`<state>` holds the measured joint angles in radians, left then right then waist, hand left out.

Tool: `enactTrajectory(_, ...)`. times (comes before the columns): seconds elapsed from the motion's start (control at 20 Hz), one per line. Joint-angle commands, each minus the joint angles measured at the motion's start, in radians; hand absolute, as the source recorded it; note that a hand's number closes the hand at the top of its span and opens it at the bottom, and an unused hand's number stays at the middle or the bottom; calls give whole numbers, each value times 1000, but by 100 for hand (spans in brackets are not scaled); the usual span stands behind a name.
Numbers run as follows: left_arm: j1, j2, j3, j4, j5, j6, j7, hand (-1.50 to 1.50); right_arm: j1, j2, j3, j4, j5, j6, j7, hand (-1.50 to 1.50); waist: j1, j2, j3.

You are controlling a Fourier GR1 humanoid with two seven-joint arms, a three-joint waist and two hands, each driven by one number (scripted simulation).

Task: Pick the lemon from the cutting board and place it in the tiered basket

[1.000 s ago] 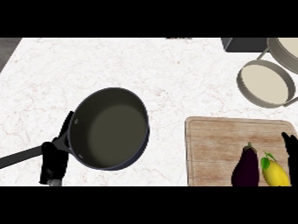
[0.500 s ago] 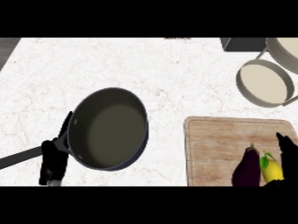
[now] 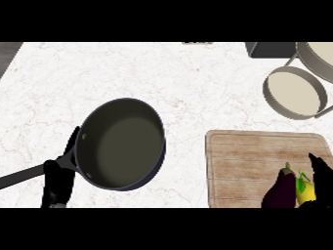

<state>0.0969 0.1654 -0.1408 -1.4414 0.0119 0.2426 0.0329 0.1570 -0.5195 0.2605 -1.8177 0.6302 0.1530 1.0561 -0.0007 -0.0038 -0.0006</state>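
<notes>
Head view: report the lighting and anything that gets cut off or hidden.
Head view: light is even, without glare; the frying pan casts only a faint shadow. The tiered basket runs past the right edge. The right hand covers part of the lemon, while the eggplant is cut by the lower edge.

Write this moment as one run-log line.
right hand: open beside lemon | lemon: on board | left hand: holding pan

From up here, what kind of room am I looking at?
Most likely a kitchen: a marble-look counter carries a dark frying pan, a wooden cutting board with a lemon and an eggplant, and a tiered basket.
</notes>
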Motion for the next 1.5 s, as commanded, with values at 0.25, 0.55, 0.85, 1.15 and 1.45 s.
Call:
enactTrajectory(0.25,43,-29,11,25,-22,-10,-48,0,-57,127,28,130,133,-4,-11,150,6,4,1)
enactTrajectory(0.55,-40,-46,21,21,-48,24,54,0,8,48,-6,206,210,-80,-246,150,0,4,1)
enactTrajectory(0.85,-55,-6,65,64,-14,-46,14,0,-31,112,-75,206,254,-115,-133,150,-3,5,1)
enactTrajectory(1.15,2,-45,30,37,-41,-9,-16,0,-79,249,-211,109,253,-149,153,150,-6,3,0)
enactTrajectory(1.45,8,-26,50,37,-23,-31,-7,0,-141,302,-309,-133,341,-205,216,150,-18,-2,-2)
